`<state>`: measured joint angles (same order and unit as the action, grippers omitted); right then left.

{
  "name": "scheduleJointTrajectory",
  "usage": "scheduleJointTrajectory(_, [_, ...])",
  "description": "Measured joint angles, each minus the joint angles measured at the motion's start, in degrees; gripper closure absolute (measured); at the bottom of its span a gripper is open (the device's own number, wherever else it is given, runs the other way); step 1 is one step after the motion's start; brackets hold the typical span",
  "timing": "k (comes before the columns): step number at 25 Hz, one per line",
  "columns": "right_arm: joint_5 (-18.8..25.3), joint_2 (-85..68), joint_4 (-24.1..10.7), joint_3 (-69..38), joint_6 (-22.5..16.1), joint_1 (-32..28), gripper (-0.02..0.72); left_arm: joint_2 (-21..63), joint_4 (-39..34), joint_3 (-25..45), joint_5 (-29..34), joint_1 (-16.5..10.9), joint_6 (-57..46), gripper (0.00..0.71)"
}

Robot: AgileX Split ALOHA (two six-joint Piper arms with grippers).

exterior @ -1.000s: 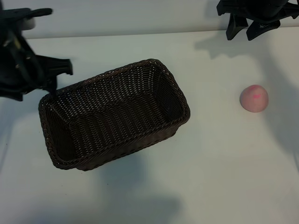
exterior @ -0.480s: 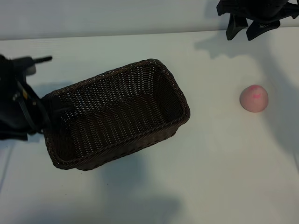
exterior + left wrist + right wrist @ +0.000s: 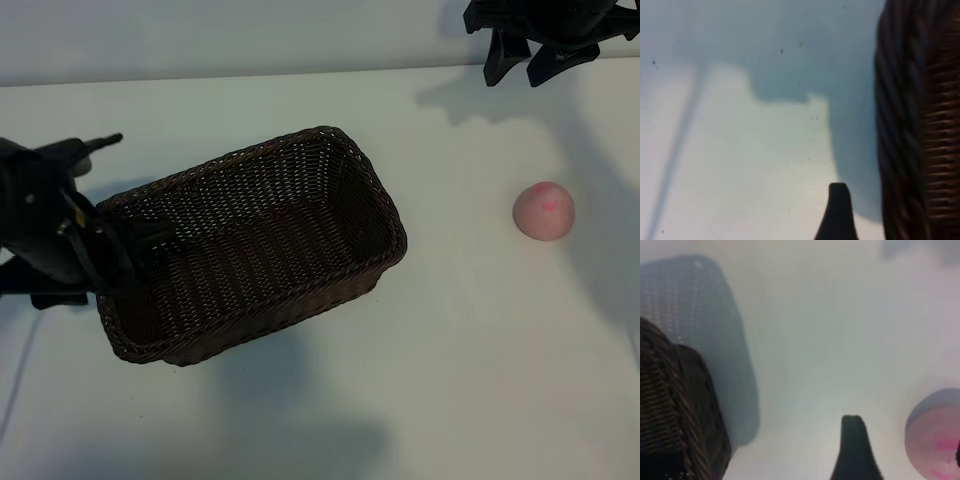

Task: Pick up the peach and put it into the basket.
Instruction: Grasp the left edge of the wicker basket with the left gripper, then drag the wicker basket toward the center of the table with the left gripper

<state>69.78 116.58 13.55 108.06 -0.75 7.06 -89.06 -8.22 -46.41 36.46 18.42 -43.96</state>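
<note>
The large rectangular dark brown woven wicker basket [image 3: 250, 245] with sloped sides and a braided rim is set at a slant on the white table [image 3: 450, 380], in the left half of the exterior view. Nothing is seen inside it; only its woven floor and walls are shown. The small round pale pink peach [image 3: 544, 211] with a brighter pink-red blotch is found on the table well to the right of the basket, apart from it and touched by nothing.

The left gripper [image 3: 110, 250] is placed at the basket's left end, over the short braided rim. Its jaws are held wide, and nothing is gripped between them. In the left wrist view one dark fingertip [image 3: 838, 212] is seen just beside the outside of the rim [image 3: 900, 130], above the bare table.

The right gripper [image 3: 530, 60] is parked at the far right edge of the table, well behind the peach, with its jaws spread and nothing held.

Compared with a second ago, the left gripper has been lowered from beyond the basket's upper-left corner onto its left end. The basket, the peach and the right gripper are unchanged in place.
</note>
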Motion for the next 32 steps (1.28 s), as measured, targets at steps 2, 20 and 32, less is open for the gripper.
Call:
scheduleJointTrajectory(2, [0.0, 0.0, 0.0, 0.0, 0.0, 0.0, 0.221, -2.4, 0.7, 0.0, -1.2, 0.0, -0.1, 0.118])
scheduleJointTrajectory(20, [0.0, 0.0, 0.0, 0.0, 0.0, 0.0, 0.222, -7.9, 2.7, 0.0, -5.9, 0.0, -1.3, 0.429])
scheduleJointTrajectory(32, [0.0, 0.0, 0.0, 0.0, 0.0, 0.0, 0.222, -6.6, 7.7, 0.1, -9.3, 0.0, 2.3, 0.499])
